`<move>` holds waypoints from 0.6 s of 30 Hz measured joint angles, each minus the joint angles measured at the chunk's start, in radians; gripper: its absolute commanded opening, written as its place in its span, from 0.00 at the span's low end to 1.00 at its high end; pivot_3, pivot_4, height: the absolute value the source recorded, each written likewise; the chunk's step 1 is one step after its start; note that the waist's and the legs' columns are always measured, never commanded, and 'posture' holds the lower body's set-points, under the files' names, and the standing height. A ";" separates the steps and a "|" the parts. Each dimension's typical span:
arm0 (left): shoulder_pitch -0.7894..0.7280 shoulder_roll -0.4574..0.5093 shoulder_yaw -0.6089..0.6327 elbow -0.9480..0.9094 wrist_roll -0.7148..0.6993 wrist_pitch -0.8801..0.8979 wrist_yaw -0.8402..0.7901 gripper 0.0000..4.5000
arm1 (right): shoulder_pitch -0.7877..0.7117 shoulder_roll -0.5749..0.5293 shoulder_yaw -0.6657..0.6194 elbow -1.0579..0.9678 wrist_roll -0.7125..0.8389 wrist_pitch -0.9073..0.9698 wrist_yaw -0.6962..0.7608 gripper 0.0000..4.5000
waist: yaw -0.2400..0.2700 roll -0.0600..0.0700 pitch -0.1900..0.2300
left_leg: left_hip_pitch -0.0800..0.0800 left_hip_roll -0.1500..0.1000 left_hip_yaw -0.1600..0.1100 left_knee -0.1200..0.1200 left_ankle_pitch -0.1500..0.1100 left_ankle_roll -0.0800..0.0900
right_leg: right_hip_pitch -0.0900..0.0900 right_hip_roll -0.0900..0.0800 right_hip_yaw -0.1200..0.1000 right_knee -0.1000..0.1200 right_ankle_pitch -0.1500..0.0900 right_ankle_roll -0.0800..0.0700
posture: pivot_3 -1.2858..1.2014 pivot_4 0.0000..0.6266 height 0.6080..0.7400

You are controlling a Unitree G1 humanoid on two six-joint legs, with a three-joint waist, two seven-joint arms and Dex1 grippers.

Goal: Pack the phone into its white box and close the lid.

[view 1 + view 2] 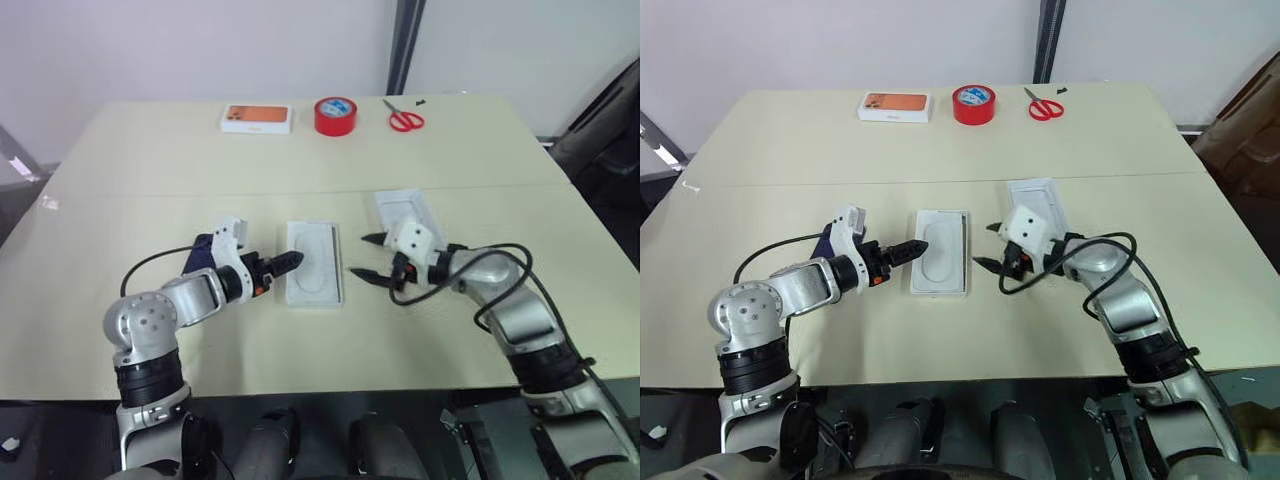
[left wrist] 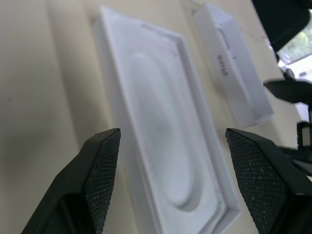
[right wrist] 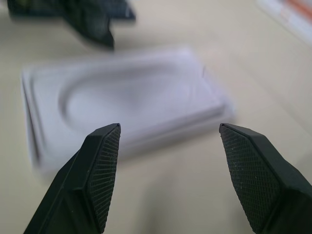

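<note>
At the table's centre lies a thin white insert [image 1: 315, 262] with an oval recess. It sits inside a white rim that I take for the white box [image 2: 113, 73], whose inside is covered. My left gripper [image 1: 283, 264] is open at the insert's left edge with nothing between its fingers. Partly hidden behind the left hand lies the phone [image 1: 203, 247], a dark blue slab. My right gripper [image 1: 361, 255] hovers open and empty just right of the insert. Behind it the lid [image 1: 403, 208] lies flat on the table, a long white cover.
Along the far edge lie a white box with an orange picture [image 1: 256, 118], a red tape roll [image 1: 335, 115] and red scissors [image 1: 405, 120]. Black cables loop from both wrists. A seam [image 1: 150, 193] crosses the table behind the work area.
</note>
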 measured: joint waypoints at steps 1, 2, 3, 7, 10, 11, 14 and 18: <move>0.004 0.038 -0.023 -0.013 0.011 -0.036 -0.031 0.84 | -0.018 0.019 0.000 0.003 0.010 0.015 -0.005 0.64 | 0.000 0.000 0.000 | 0.000 0.000 0.000 0.000 0.000 0.000 | 0.000 0.000 0.000 0.000 0.000 0.000 | 0.52 0.24 0.95; 0.006 0.068 -0.043 -0.023 0.027 -0.067 -0.056 0.84 | -0.027 0.030 0.001 0.005 0.013 0.021 -0.010 0.56 | 0.000 0.000 0.000 | 0.000 0.000 0.000 0.000 0.000 0.000 | 0.000 0.000 0.000 0.000 0.000 0.000 | 0.52 0.24 0.95; 0.020 0.114 -0.074 -0.040 0.056 -0.123 -0.096 0.84 | -0.040 0.045 0.008 0.013 0.009 0.023 -0.019 0.47 | 0.000 0.000 0.000 | 0.000 0.000 0.000 0.000 0.000 0.000 | 0.000 0.000 0.000 0.000 0.000 0.000 | 0.52 0.24 0.95; 0.103 0.287 -0.159 -0.057 0.181 -0.367 -0.291 0.84 | -0.098 0.138 0.084 0.107 -0.065 0.030 -0.096 0.01 | -0.002 0.001 0.000 | 0.001 0.000 0.001 -0.003 0.001 -0.001 | -0.002 0.000 0.002 0.000 0.000 -0.001 | 0.52 0.24 0.95; 0.156 0.347 -0.182 -0.024 0.263 -0.526 -0.383 0.84 | -0.122 0.179 0.160 0.164 -0.136 0.027 -0.127 0.01 | 0.003 0.001 0.000 | 0.000 0.000 0.001 -0.002 0.001 -0.001 | -0.002 0.000 0.001 -0.001 0.000 -0.001 | 0.52 0.24 0.95; 0.167 0.357 -0.182 -0.011 0.279 -0.563 -0.402 0.84 | -0.125 0.189 0.180 0.177 -0.152 0.027 -0.132 0.01 | 0.003 0.001 0.000 | 0.000 0.000 0.001 -0.002 0.001 -0.001 | -0.001 -0.001 0.001 -0.001 0.000 -0.001 | 0.52 0.24 0.95; 0.198 0.373 -0.181 0.009 0.307 -0.645 -0.449 0.84 | -0.125 0.203 0.233 0.196 -0.190 0.026 -0.132 0.01 | 0.002 0.001 0.000 | 0.000 0.000 0.000 -0.003 0.000 -0.001 | -0.001 -0.001 0.001 -0.001 0.000 -0.001 | 0.52 0.24 0.95; 0.225 0.374 -0.181 0.015 0.327 -0.686 -0.469 0.84 | -0.125 0.174 0.280 0.201 -0.238 0.024 -0.107 0.01 | 0.001 0.001 0.000 | 0.000 0.000 0.000 -0.003 0.000 -0.001 | -0.002 -0.001 0.001 -0.001 0.000 -0.001 | 0.52 0.24 0.95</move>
